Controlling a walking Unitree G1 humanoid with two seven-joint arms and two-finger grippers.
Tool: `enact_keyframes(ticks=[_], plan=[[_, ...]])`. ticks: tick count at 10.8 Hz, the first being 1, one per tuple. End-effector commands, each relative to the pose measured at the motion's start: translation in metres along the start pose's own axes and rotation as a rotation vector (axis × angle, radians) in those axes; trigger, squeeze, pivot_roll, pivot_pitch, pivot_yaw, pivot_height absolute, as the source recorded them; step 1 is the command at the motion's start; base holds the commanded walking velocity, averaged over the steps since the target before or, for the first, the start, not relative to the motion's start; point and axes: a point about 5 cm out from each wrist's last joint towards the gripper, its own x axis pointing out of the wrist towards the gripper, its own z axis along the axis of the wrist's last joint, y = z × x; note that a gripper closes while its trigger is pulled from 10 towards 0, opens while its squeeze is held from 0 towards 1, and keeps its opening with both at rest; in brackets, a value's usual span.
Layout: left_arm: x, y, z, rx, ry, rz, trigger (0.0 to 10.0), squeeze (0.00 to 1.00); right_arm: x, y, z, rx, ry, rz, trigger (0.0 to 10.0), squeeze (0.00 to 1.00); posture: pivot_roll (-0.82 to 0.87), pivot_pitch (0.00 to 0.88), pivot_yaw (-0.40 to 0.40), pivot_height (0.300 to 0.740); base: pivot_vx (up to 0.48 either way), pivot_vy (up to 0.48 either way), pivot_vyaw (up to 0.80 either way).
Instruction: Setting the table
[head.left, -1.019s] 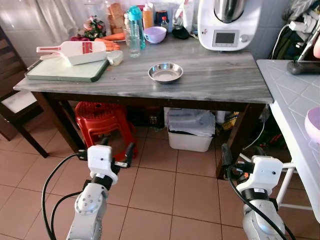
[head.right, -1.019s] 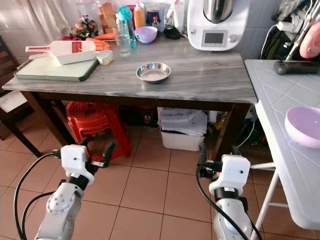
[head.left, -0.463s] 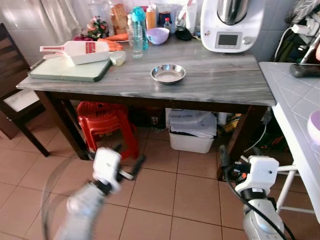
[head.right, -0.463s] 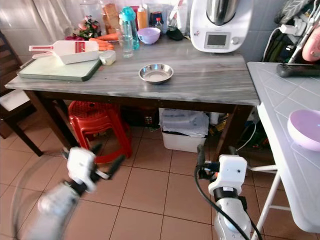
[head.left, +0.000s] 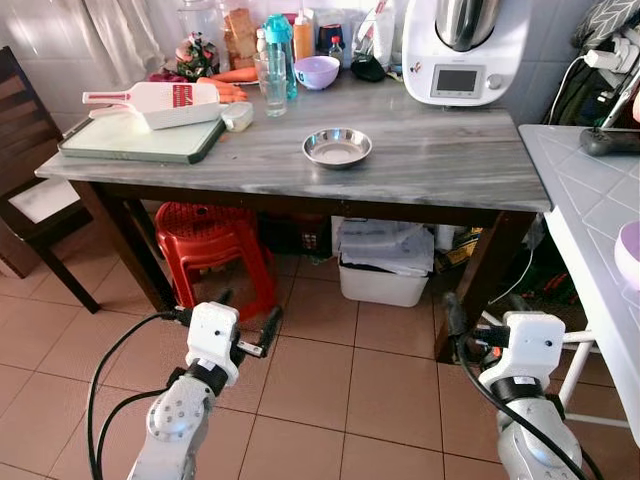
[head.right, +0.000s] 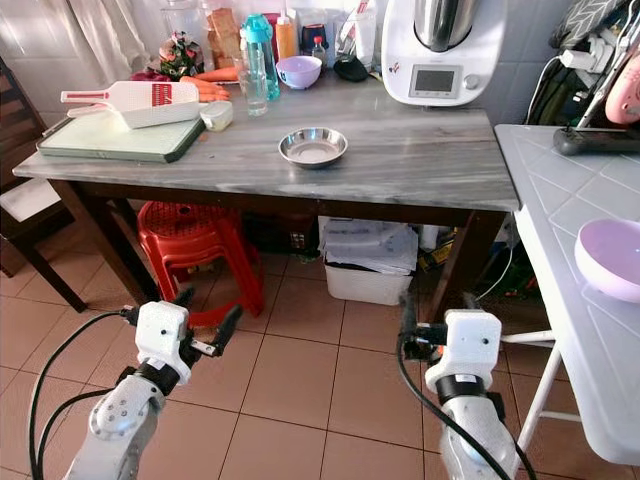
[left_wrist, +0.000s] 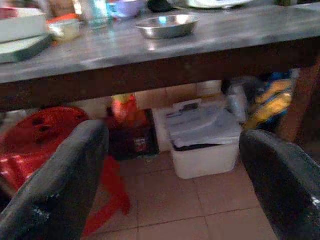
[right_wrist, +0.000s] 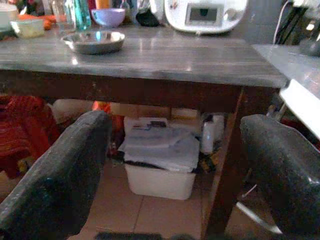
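Note:
A shallow steel bowl (head.left: 337, 148) sits in the middle of the grey marble-topped table (head.left: 440, 160). A small purple bowl (head.left: 317, 70) stands at the table's back among bottles. A lilac bowl (head.right: 608, 256) rests on the white tiled counter (head.right: 545, 190) at the right. My left gripper (head.left: 247, 311) is open and empty, held at about table-top height over the floor tiles in front of the table. My right gripper (head.left: 482, 306) is open too, near the table's right leg. Both wrist views look under the table edge, with the steel bowl (left_wrist: 167, 26) above.
A green cutting board (head.left: 140, 138) with a white slicer (head.left: 165, 100) lies on the table's left. A white kitchen machine (head.left: 462, 50) stands back right. Under the table are a red stool (head.left: 210, 245) and a white bin (head.left: 383, 265). A dark chair (head.left: 25, 190) is far left.
The left arm swung and was blurred half a second ago; it now moves slowly, a little further right. The view has shifted slightly. The right arm has barely moved.

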Motion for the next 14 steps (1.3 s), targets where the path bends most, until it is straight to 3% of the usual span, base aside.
enact_keyframes(ticks=[1,4,7,14], plan=[[-0.004,0.006,-0.001,0.016,0.001,0.043,10.0,0.00,0.000,-0.003,0.006,-0.001,-0.028,-0.038,10.0,0.00,0.03,0.000,0.055,0.740,0.000,0.000,0.00],[-0.009,0.013,0.006,0.012,-0.016,0.087,10.0,0.00,-0.005,-0.007,0.006,0.018,-0.032,-0.161,10.0,0.00,0.03,0.000,0.042,0.740,0.000,-0.081,-0.14],[0.000,0.007,0.012,0.000,-0.028,0.066,10.0,0.00,-0.004,-0.005,0.008,0.025,-0.034,-0.174,10.0,0.00,0.01,0.006,0.049,0.740,0.000,-0.250,-0.70],[0.000,0.006,0.013,0.001,-0.017,0.049,10.0,0.00,0.000,0.005,0.007,0.024,-0.027,-0.130,10.0,0.00,0.02,0.025,0.058,0.740,0.000,-0.251,0.13]])
